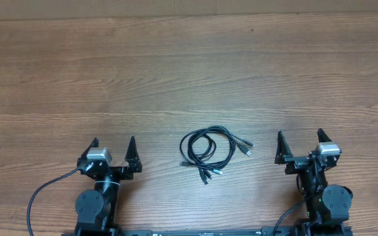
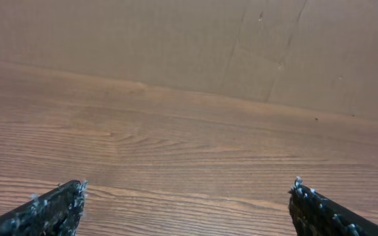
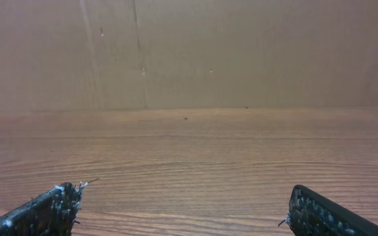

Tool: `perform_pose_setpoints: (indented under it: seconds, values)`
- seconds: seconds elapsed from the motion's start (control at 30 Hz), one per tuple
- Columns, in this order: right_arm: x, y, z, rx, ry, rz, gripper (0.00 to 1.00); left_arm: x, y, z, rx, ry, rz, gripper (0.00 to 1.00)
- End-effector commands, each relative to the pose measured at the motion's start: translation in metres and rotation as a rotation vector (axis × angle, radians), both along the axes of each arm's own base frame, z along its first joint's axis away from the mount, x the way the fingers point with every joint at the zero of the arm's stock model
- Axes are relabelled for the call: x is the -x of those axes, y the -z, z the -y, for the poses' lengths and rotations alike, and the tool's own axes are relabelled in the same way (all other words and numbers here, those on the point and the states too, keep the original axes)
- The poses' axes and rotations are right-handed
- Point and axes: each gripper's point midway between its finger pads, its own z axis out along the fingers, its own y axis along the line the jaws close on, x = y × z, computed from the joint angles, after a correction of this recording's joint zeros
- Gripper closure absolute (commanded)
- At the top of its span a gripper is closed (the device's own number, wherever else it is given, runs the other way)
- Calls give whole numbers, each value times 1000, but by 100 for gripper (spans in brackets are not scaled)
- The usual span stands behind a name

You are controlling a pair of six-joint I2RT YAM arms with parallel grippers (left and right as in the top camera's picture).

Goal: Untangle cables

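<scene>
The cables lie as one tangled coil of thin black cords on the wooden table, between the two arms, with small silvery and greenish plug ends at the coil's right and lower sides. My left gripper is open and empty, well left of the coil. My right gripper is open and empty, to the right of the coil. The left wrist view shows only its spread fingertips over bare wood; the right wrist view shows the same. The cables are out of both wrist views.
A thick black robot cable curves out from the left gripper down to the near edge. A brown cardboard wall stands beyond the table's far edge, also in the right wrist view.
</scene>
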Motion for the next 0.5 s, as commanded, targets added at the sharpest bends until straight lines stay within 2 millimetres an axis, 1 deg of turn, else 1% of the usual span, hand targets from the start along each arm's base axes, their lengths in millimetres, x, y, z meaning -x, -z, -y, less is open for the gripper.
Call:
perform_pose_setpoints:
  seconds: [0.0,0.47]
  values:
    - [0,1,1,-6,7,5,0,0,0,-3,-23,-16,7,0]
    - [0,1,1,-6,7,5,0,0,-2,-3,-12,-14,12,0]
